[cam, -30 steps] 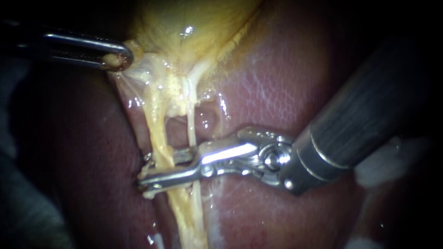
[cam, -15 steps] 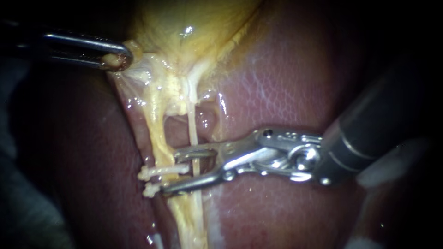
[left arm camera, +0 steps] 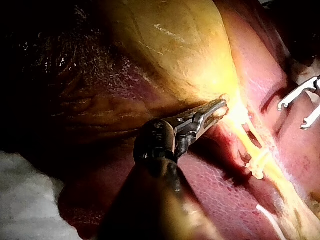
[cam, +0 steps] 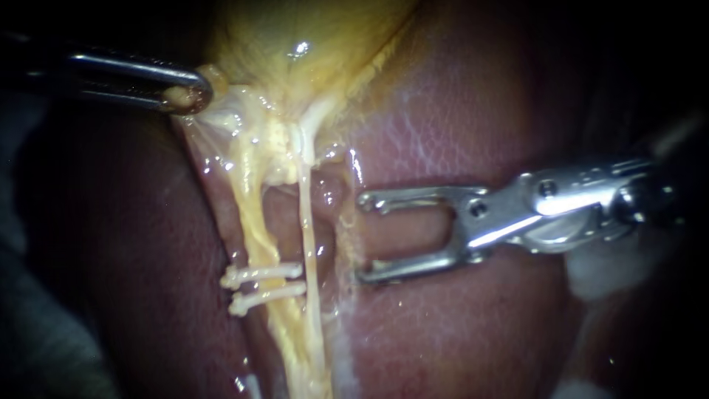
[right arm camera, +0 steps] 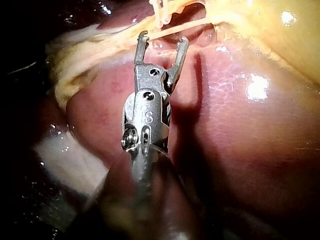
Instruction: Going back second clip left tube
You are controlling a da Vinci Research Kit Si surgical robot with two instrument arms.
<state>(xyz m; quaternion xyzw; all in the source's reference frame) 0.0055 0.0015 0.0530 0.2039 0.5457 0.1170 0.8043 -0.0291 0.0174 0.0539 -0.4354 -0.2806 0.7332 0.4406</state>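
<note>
Right instrument point(cam: 363, 238), jaws apart and empty, points crosswise at the left tube point(cam: 252, 222) bearing two clips point(cam: 262, 274); left instrument point(cam: 188, 94) clamps the gallbladder point(cam: 295, 29).

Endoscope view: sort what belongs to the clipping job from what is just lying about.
Job: left tube; its two clips; right instrument, jaws open, clear of the tube; left instrument, gripping the gallbladder.
Lying about: right tube; liver; white gauze.

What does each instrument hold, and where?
The left instrument grips the yellow gallbladder by the pale edge of its narrow end; the right instrument holds nothing.
</note>
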